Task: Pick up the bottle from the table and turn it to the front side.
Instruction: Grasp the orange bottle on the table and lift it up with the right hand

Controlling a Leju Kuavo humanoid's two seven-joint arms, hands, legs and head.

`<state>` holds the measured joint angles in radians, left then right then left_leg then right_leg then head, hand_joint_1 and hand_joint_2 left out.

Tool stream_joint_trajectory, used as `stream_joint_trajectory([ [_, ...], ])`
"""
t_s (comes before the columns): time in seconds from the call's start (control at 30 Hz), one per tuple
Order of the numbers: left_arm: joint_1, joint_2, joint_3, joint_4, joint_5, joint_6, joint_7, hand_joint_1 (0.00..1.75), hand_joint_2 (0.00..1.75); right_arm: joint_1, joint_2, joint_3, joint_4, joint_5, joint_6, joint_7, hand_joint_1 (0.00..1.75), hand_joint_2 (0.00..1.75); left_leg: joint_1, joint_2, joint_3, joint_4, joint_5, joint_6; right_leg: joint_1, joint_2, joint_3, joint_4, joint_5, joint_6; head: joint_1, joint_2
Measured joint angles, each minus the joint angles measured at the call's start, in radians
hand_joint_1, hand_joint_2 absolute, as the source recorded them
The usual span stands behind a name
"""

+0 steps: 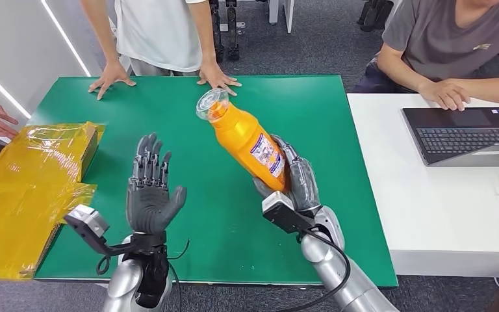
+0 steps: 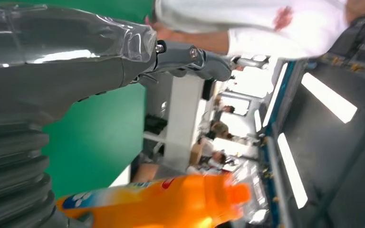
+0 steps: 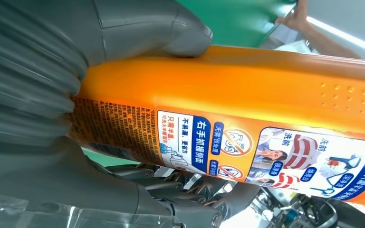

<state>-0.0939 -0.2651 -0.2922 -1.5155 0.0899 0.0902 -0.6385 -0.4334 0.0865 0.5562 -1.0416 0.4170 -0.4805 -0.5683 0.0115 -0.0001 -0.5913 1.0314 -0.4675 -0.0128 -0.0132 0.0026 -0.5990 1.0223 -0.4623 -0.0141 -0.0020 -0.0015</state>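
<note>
From the head view I see my right hand (image 1: pixel 294 181) wrapped around the lower body of the orange bottle (image 1: pixel 247 140), which is lifted off the green table (image 1: pixel 338 195) and tilted, its clear cap (image 1: pixel 209 104) up and away from the hand toward the person in a white shirt (image 1: pixel 156 32). My left hand (image 1: pixel 151 188) stands beside it, well apart, palm raised, fingers spread and holding nothing. Beyond that hand's outer side lies yellow wrapped packaging (image 1: pixel 32 188); past my right hand a laptop (image 1: pixel 468 135) sits on a white table (image 1: pixel 429 214). In the left wrist view the left hand (image 2: pixel 52 76) is extended, with the bottle (image 2: pixel 161 202) apart from it. In the right wrist view the thumb (image 3: pixel 147 28) presses one side of the bottle (image 3: pixel 247 90) and the fingers (image 3: pixel 180 190) curl round the other, with the printed label (image 3: pixel 228 142) between them.
</note>
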Motion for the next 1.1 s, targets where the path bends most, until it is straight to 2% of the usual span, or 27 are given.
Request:
stream_joint_trajectory([
  [0.33, -0.058, 0.0, -0.039, 0.115, -0.033, -0.075, 0.023, 0.0, 1.75, 0.018, 0.015, 0.031, -0.01, 0.065, 0.082, 0.004, 1.75, 1.75, 0.0, 0.0, 0.0, 0.0, 0.0, 0.0, 0.0, 0.0, 0.0, 0.0, 0.0, 0.0, 0.0, 0.0],
  [0.67, -0.073, 0.001, -0.051, 0.16, -0.03, -0.078, 0.023, 0.0, 1.75, 0.022, 0.017, 0.072, -0.013, 0.076, 0.165, 0.015, 1.75, 1.75, 0.0, 0.0, 0.0, 0.0, 0.0, 0.0, 0.0, 0.0, 0.0, 0.0, 0.0, 0.0, 0.0, 0.0],
  [0.87, -0.073, 0.008, -0.05, 0.171, -0.02, -0.073, 0.02, 0.0, 1.75, 0.008, 0.017, 0.085, 0.014, 0.064, 0.275, 0.024, 1.75, 1.75, 0.0, 0.0, 0.0, 0.0, 0.0, 0.0, 0.0, 0.0, 0.0, 0.0, 0.0, 0.0, 0.0, 0.0],
  [1.1, -0.073, 0.014, -0.048, 0.178, -0.031, -0.034, 0.01, 0.0, 1.75, -0.029, 0.026, 0.105, 0.084, 0.077, 0.345, 0.036, 1.75, 1.75, 0.0, 0.0, 0.0, 0.0, 0.0, 0.0, 0.0, 0.0, 0.0, 0.0, 0.0, 0.0, 0.0, 0.0],
])
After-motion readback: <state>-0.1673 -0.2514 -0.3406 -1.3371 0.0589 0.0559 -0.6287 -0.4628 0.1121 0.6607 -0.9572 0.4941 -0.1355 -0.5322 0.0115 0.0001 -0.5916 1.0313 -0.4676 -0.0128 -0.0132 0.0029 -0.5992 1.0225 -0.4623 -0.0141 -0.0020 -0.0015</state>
